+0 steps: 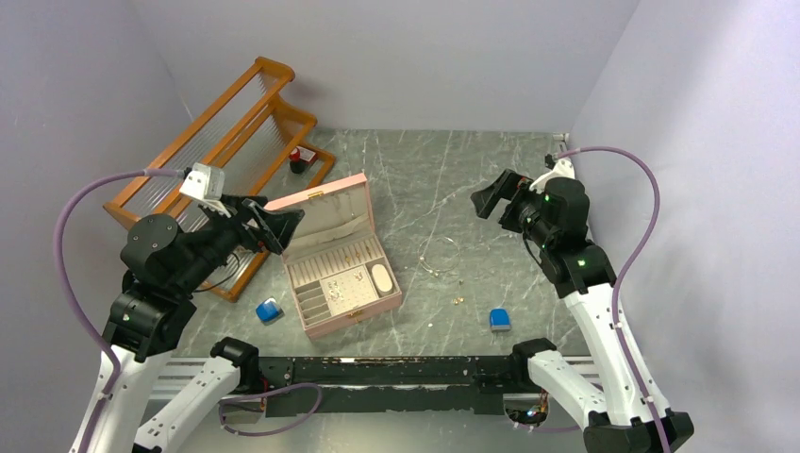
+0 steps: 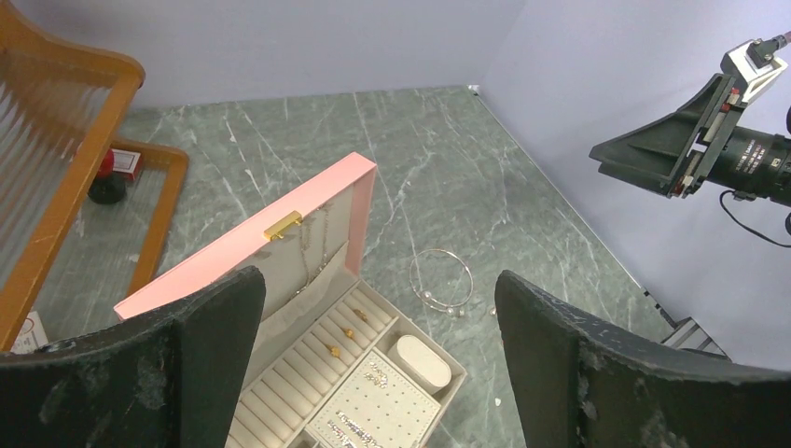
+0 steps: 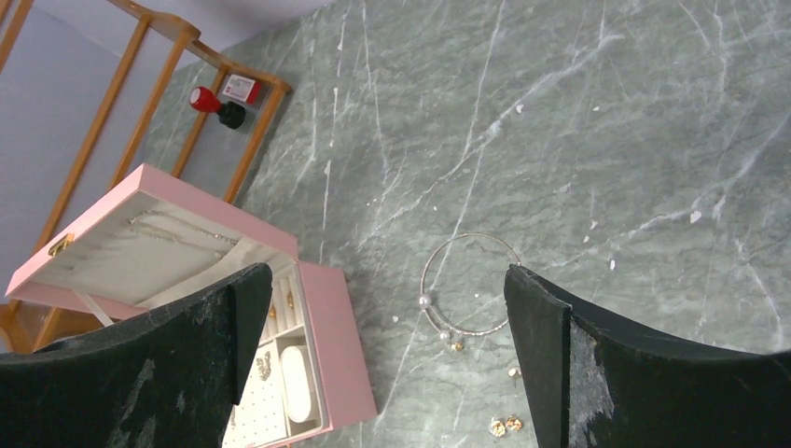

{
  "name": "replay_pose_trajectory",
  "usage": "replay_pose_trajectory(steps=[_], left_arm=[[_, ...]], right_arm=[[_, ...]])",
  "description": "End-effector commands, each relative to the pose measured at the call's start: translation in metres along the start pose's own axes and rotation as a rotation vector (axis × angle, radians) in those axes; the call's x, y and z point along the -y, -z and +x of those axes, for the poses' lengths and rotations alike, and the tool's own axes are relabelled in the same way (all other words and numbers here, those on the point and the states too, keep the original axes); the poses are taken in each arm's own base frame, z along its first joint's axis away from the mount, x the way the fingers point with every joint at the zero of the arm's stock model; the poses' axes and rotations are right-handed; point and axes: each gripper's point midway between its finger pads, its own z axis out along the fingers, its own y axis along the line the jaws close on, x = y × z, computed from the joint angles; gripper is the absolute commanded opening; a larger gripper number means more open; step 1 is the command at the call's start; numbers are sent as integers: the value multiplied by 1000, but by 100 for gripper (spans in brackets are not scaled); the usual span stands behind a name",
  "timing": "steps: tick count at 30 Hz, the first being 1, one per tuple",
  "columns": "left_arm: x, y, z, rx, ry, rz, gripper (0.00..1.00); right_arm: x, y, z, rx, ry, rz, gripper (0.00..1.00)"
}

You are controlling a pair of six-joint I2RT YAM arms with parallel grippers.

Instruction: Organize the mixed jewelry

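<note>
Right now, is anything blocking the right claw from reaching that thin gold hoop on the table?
Nothing visible does. The right gripper hangs open, and the gold hoop lies uncovered, apart from the pink box.

Thin gold wire hoop point(image 3: 424, 301) lying flat, tiny gold pieces point(image 3: 505, 425) scattered near it

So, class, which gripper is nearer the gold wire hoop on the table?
Right. The right gripper hovers beside the hoop, slightly farther back; the left gripper is beyond the open pink box.
</note>
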Motion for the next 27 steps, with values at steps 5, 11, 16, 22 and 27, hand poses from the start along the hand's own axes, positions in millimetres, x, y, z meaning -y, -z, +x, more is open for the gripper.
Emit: replay_pose_trajectory(steps=[5,11,16,22,27], left_arm=[[4,0,-4,24,-14,31,98],[6,1,-3,19,-15,39,97],[16,-3,6,-12,-7,113,97],[46,-16,32,-103,72,328,96],[46,-33,51,-168,149,359,97]], right_arm=[[-5,14,-10,61,4,-32,100],[-3,18,-12,66,11,-18,100],[4,12,-4,11,5,24,99],[9,-1,33,-110,5,-3,75],[40,-17,75,-232,-11,103,73]])
